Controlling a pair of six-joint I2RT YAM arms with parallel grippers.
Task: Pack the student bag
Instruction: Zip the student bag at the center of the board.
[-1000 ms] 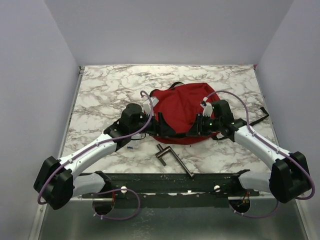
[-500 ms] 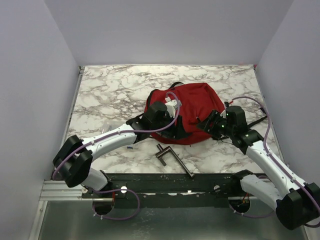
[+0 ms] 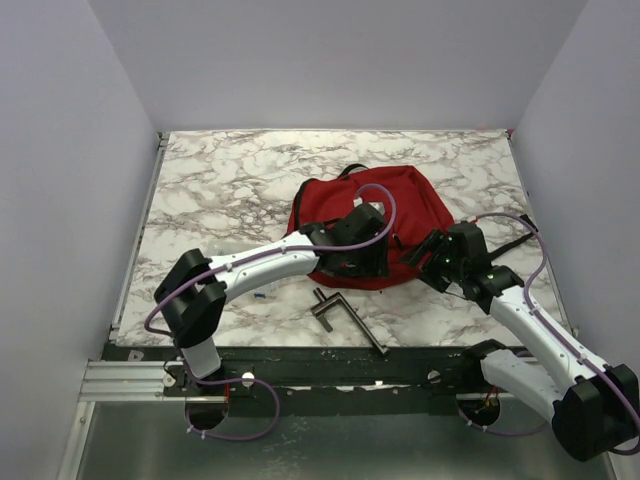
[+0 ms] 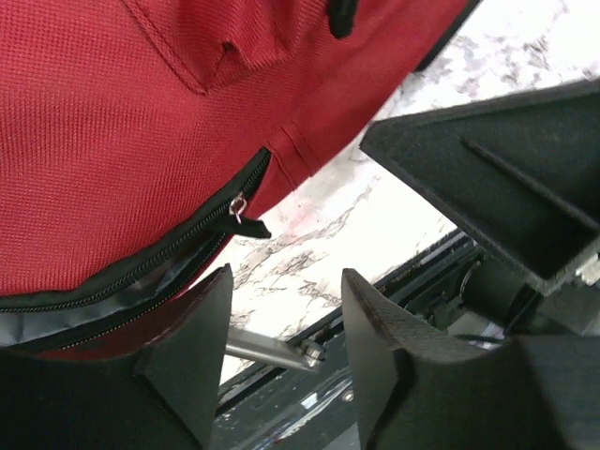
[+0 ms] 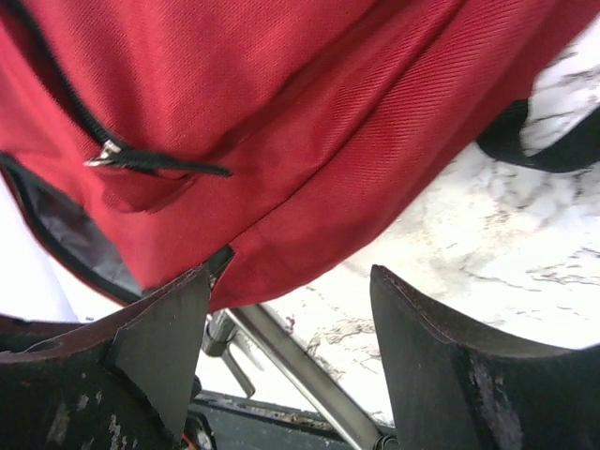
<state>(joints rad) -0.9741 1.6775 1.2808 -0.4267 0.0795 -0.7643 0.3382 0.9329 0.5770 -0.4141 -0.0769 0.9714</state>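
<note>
The student bag (image 3: 385, 205) is dark red and lies flat at the table's middle, with black straps (image 3: 512, 240) trailing to its right. My left gripper (image 3: 367, 264) is open and empty at the bag's near edge. In the left wrist view (image 4: 286, 328) it hovers beside a part-open black zipper with a metal pull (image 4: 238, 208) on the bag (image 4: 112, 122). My right gripper (image 3: 421, 251) is open and empty at the bag's near-right edge. In the right wrist view (image 5: 291, 319) it is over the bag's hem (image 5: 309, 122), near a second zipper pull (image 5: 111, 155).
A dark metal bent rod (image 3: 345, 315) lies on the marble just in front of the bag, also seen in the right wrist view (image 5: 300, 366). A tiny blue item (image 3: 260, 295) lies left of it. The black rail (image 3: 330, 365) runs along the near edge.
My left arm has swung right, across the bag's near edge toward its middle. My right gripper has pulled back to the right, off the bag. The right has opened wider, and the left has closed a little.
</note>
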